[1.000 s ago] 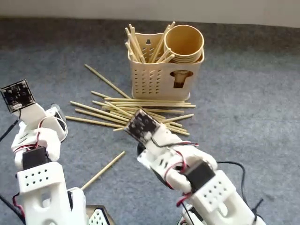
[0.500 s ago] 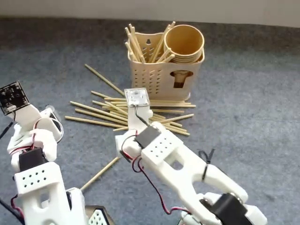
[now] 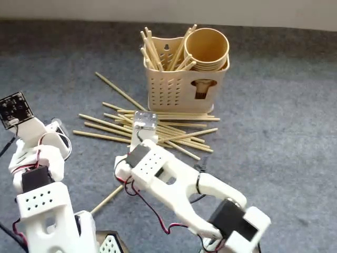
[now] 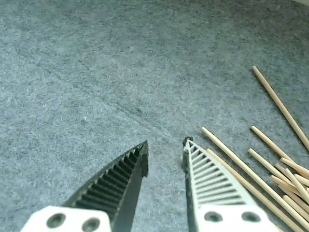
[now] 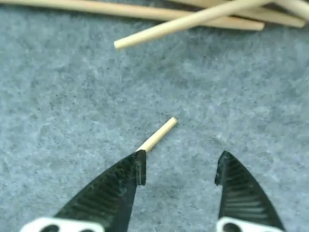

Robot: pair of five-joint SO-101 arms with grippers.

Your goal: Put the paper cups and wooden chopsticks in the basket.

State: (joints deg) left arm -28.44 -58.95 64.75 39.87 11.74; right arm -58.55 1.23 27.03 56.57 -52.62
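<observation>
Grey mat (image 3: 274, 121) under everything. Basket (image 3: 181, 89) well beyond both sets of jaws, already holding the stacked paper cups (image 3: 206, 48) and a bunch of sticks. Chopstick pile (image 3: 158, 126) loose on the mat, just ahead of the right gripper (image 5: 181, 169) and off to the pale-jaw side of the left gripper (image 4: 165, 154). Lone chopstick (image 5: 157, 135) nearest: end pokes out at the tip of one right jaw, rest hidden beneath it, so not between the jaws yet. Right jaws spread wide, empty. Left jaws parted narrowly, empty, bare mat in the gap. Judgement: step in hand looks like grabbing that lone stick. Shift sideways until the shaft sits mid-gap, drop tips to the mat, close across the shaft a little back from the end, not on the tip. Risk: stick rolling off or pivoting on lift if pinched off-centre
</observation>
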